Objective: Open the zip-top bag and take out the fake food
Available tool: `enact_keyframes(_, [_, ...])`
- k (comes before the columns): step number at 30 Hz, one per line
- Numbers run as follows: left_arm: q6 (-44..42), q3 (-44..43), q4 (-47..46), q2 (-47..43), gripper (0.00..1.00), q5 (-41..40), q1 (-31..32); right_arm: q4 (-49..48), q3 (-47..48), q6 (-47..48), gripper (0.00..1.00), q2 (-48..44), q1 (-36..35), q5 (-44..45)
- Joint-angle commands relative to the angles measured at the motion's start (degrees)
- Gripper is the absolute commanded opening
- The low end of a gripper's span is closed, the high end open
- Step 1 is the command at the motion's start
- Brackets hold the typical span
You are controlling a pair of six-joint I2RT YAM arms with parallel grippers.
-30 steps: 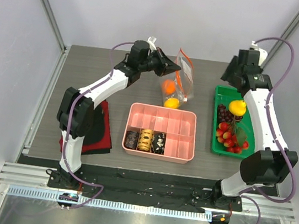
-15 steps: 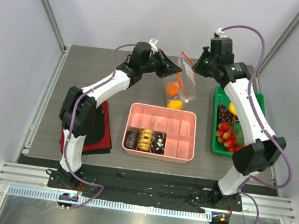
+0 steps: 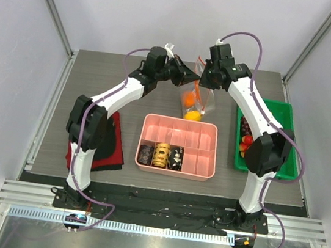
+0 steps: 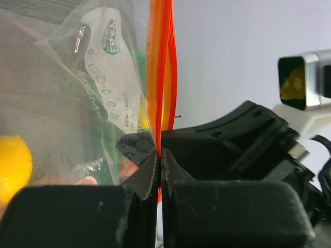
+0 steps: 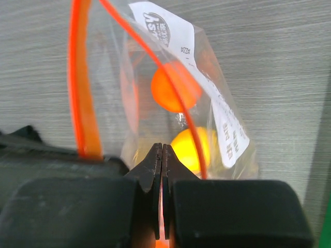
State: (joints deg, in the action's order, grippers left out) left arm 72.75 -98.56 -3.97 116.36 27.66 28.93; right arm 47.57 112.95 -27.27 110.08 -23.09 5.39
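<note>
1 grey table (image 3: pixel 98 77) carries everything. 2 arms meet over its far middle. 1 pink tray (image 3: pixel 182 121) sits at the near centre, with 3 dark-and-gold cylinders (image 3: pixel 161 155) in its front left compartments. 1 green bin (image 3: pixel 284 110) lies to the right, with red fruit (image 3: pixel 246 144) in it, and 1 red-and-black cloth (image 3: pixel 113 147) lies to the left. Behind the tray, the bag (image 3: pixel 201 101) hangs upright between both grippers, its orange strip on top. 1 orange piece (image 5: pixel 176 85) and 1 yellow piece (image 5: pixel 194 147) lie inside it. The left gripper (image 4: pixel 159 155) is clamped on the strip. The right gripper (image 5: pixel 162 152) is pinched closed at the bag's mouth, with orange showing between its fingers.
</note>
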Motion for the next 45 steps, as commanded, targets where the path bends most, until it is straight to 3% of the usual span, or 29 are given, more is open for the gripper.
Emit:
enact_keyframes(1, [-0.25,-2.69,-1.48,0.8,0.0,0.64,0.34,-1.07,2.02,2.92,0.03,2.23,0.42,-0.37])
enact_keyframes(14, [-6.38,3.28,1.94,-1.83,0.0,-0.41,-1.15,-8.2,2.45,0.9,0.13,11.46,-0.46,-6.71])
enact_keyframes(28, [-12.81,7.33,7.22,-3.68,0.0,-1.12,-3.09,-7.41,0.79,3.8,0.62,17.1,-2.48,2.34])
enact_keyframes(39, [-12.63,10.23,6.69,-3.94,0.0,-1.29,-3.0,-20.49,-4.66,6.0,0.78,17.88,-2.92,0.41])
enact_keyframes(45, [-12.98,11.2,6.87,-3.94,0.0,-1.03,-3.09,-26.57,-5.99,6.88,0.81,19.55,-2.75,-2.13])
